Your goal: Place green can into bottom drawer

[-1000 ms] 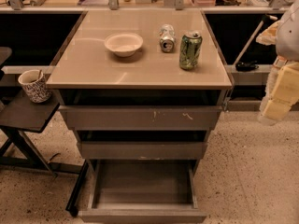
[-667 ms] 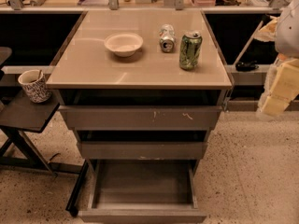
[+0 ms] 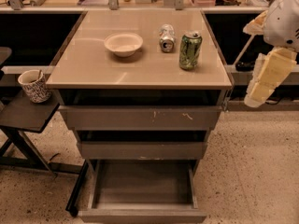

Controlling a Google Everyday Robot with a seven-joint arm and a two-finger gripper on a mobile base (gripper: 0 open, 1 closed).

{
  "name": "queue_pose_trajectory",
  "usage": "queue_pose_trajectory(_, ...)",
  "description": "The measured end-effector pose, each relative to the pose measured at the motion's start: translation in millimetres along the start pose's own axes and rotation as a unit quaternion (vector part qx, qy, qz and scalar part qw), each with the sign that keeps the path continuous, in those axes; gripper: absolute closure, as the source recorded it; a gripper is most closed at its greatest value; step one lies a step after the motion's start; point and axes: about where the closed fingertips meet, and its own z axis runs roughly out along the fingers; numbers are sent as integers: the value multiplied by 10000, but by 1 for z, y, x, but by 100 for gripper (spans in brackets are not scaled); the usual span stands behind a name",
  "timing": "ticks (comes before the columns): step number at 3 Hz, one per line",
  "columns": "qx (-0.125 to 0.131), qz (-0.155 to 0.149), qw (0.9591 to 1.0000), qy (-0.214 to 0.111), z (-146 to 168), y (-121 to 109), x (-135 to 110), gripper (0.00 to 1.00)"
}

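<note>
The green can stands upright on the cabinet top, near its right edge. The bottom drawer is pulled out toward me and its tray is empty. My gripper hangs pointing down off the right side of the cabinet, well above cabinet-top height. It is to the right of the green can, apart from it, and holds nothing that I can see.
A silver-white can lies on its side just behind and left of the green can. A pale bowl sits mid-top. The two upper drawers are slightly ajar. A patterned cup stands on a dark side table at left.
My gripper has shifted a little to the left, toward the cabinet. The cans, bowl and drawers have not moved.
</note>
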Motion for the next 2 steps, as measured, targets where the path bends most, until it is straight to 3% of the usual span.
queue_pose_trajectory(1, -160, 77, 9986, -504, 12, -4, -3, 0)
queue_pose_trajectory(2, 205, 23, 9816, -1898, 21, -49, -6, 0)
